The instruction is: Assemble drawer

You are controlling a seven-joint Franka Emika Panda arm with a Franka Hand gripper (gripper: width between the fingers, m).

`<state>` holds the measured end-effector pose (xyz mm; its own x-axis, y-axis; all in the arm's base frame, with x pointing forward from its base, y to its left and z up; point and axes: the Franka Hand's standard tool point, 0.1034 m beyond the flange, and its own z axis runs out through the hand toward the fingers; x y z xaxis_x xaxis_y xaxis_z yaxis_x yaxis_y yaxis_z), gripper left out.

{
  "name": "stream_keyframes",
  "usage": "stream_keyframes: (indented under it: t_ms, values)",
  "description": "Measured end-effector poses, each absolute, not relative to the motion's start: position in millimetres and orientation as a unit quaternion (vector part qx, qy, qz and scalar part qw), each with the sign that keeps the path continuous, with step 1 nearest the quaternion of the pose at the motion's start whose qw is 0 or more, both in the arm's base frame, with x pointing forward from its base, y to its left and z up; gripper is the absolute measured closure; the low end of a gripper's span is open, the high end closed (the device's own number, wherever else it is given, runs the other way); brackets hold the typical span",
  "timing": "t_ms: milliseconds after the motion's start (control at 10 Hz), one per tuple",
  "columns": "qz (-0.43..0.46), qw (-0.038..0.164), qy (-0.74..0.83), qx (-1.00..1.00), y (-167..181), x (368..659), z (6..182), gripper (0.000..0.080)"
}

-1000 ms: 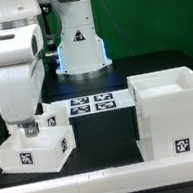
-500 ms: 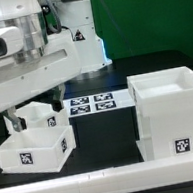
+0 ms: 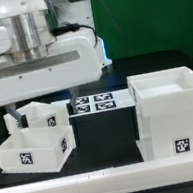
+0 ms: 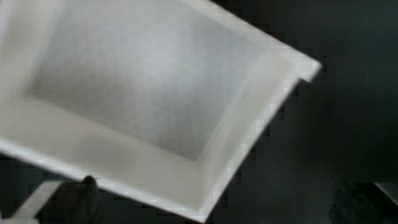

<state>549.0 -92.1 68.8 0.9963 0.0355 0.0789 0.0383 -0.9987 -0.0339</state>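
Note:
The large white open-topped housing [image 3: 172, 113] stands at the exterior view's right, a tag on its front. Two small white trays sit at the left: the front tray [image 3: 34, 151] and the rear tray [image 3: 42, 115] just behind it. My gripper [image 3: 13, 120] hangs low over the rear tray, mostly hidden by my arm. In the wrist view a tray [image 4: 143, 100] fills the picture, blurred. My gripper [image 4: 231, 200] is open, with one dark finger [image 4: 80, 196] at the tray's wall and the other finger [image 4: 381, 196] far off over the dark table.
The marker board [image 3: 94, 104] lies between the trays and the housing. My bulky white arm [image 3: 39, 63] spans the upper left above the trays. The robot base [image 3: 81, 41] stands behind. A white rail [image 3: 107, 174] runs along the table's front edge.
My arm has swung from upright over the trays to lying across above them. The rear tray now shows more fully. Trays and housing stay put.

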Motion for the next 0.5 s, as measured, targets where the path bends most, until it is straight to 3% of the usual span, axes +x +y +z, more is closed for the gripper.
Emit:
stream_keyframes:
  t_ms: [500]
  values:
    - [-0.029,0.061,0.188,-0.98,-79.3,552.6,65.5,0.0151]
